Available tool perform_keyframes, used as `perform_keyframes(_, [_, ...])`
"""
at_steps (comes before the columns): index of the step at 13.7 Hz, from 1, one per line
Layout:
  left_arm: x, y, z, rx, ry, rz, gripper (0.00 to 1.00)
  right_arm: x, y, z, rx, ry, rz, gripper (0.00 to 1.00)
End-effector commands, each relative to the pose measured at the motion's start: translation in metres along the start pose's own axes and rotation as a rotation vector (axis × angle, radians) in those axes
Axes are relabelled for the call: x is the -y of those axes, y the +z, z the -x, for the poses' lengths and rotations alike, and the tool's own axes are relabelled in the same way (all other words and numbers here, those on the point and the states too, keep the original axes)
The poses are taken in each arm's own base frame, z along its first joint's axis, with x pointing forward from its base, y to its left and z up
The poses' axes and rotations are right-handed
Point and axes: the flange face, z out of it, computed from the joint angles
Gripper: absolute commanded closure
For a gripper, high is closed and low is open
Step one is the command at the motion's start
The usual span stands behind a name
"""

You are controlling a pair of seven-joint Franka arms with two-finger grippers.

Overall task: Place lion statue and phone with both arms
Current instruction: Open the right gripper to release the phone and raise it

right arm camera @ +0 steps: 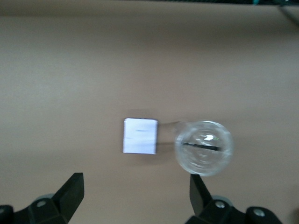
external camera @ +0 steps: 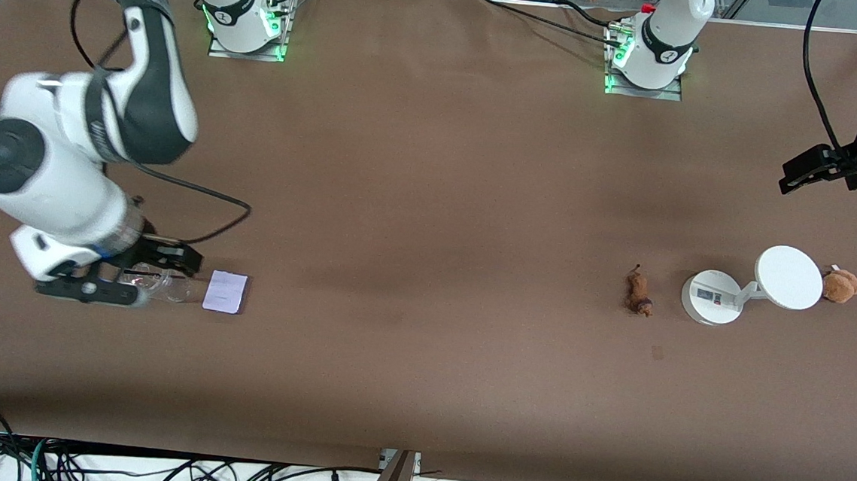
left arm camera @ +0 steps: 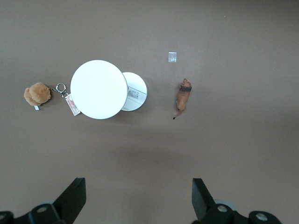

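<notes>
— Lavender phone [external camera: 225,291]?
— Flat on the table [external camera: 426,270], beside a clear globe [external camera: 169,285], under the open right claw [external camera: 120,279].
— Lion statue [external camera: 639,292]?
— Beside the white stand [external camera: 711,296]; left claw [external camera: 799,176] open, empty.

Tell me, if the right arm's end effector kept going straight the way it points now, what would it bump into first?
Probably the bare table. The right end effector, fingers open, points down at the cloth just short of the phone and the clear glass ball; depth is uncertain.
</notes>
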Motion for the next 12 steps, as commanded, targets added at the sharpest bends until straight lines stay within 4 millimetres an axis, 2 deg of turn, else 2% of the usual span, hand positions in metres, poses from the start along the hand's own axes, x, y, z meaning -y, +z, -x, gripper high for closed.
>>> perform_keyframes(1, [0.000,-0.006,-0.001,0.012,-0.003,0.019,0.00,-0.038,-0.050,0.021,0.034,-0.061,-0.015,0.00])
perform_keyframes(3, [0.000,-0.006,-0.001,0.012,-0.001,0.019,0.00,-0.043,-0.065,0.034,0.078,-0.065,-0.016,0.00])
perform_keyframes(4, [0.000,-0.006,-0.001,0.012,-0.001,0.019,0.00,-0.052,-0.083,0.040,0.062,-0.047,-0.022,0.00])
perform_keyframes(6, [0.000,-0.006,-0.001,0.012,-0.003,0.019,0.00,-0.074,-0.087,0.052,0.120,0.011,-0.032,0.00])
perform_keyframes(10, [0.000,-0.006,-0.001,0.012,-0.001,0.019,0.00,-0.090,-0.093,0.073,0.138,0.002,-0.077,0.00])
perform_keyframes(11, [0.000,-0.006,-0.001,0.012,-0.001,0.019,0.00,-0.093,-0.106,0.082,0.131,-0.001,-0.085,0.00])
perform_keyframes(12, [0.000,-0.006,-0.001,0.009,-0.001,0.019,0.00,-0.106,-0.114,0.090,0.124,0.013,-0.093,0.00])
